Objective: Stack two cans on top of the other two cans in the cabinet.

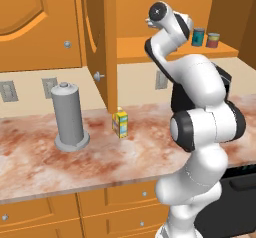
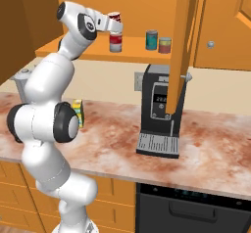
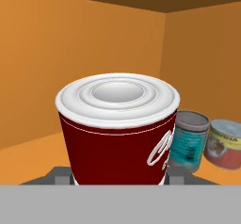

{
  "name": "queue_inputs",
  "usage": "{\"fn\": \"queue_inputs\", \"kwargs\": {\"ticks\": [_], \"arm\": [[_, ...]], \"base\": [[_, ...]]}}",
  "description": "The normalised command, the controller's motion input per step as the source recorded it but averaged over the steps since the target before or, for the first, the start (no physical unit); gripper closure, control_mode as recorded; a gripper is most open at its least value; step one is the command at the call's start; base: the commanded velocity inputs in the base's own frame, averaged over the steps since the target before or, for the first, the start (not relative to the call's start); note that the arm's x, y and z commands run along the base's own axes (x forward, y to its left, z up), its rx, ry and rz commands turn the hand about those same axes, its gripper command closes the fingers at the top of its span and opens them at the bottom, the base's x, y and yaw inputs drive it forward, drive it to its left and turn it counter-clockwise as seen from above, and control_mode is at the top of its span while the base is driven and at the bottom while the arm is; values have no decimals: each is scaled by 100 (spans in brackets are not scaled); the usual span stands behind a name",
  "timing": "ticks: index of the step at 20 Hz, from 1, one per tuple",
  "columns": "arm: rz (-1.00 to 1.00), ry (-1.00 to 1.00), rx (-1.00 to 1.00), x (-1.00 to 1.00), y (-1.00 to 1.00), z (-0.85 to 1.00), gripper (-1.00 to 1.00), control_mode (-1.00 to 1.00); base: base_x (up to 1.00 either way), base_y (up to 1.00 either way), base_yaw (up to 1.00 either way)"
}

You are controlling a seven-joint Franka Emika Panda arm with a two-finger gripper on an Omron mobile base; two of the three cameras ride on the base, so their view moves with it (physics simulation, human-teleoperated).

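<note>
Room: you are facing an orange kitchen wall run, with cream backsplash and outlet plates above the counter.
Counter: marbled red-brown and cream stone, with orange drawer fronts under its front edge.
Cabinet: orange wall cupboard above the counter; one door stands open edge-on to you, and the shelf inside is orange wood.
Arm: it reaches up from the base into the open cabinet.
Coffee machine: dark, standing near the counter's back edge below the cabinet; the right base view shows its front panel, while in the left base view the arm covers most of it.
Grey canister: tall, upright toward the counter's left end.
Yellow carton: small, upright mid-counter, below the open door's edge.
Gripper: you have it closed round the dark red can, which it holds on top of a red and white can on the shelf's left part.
Dark red can: upright, white lid up; the right base view shows the red and white can beneath it, the hand view shows the lid and red wall close up.
Teal can: upright toward the shelf's right end.
Grey can with red band: upright just beside the teal can, on its right; you cannot tell if they touch.
Grey-green can: you cannot pick it out here.
</note>
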Motion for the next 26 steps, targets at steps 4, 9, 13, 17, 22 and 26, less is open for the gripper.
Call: {"fn": "queue_inputs", "kwargs": {"ticks": [4,9,13,17,22,26], "arm": [[0,0,4,9,-2,-1,100,-100],[0,0,7,-1,-7,-10,100,-100],[0,0,7,-6,-5,-18,100,-100],[0,0,7,-6,-1,-18,100,-100],[0,0,4,0,0,-13,100,-100],[0,0,3,0,0,-9,100,-100]], "base": [[0,0,0],[0,0,0],[0,0,0],[0,0,0],[0,0,0],[0,0,0]]}}
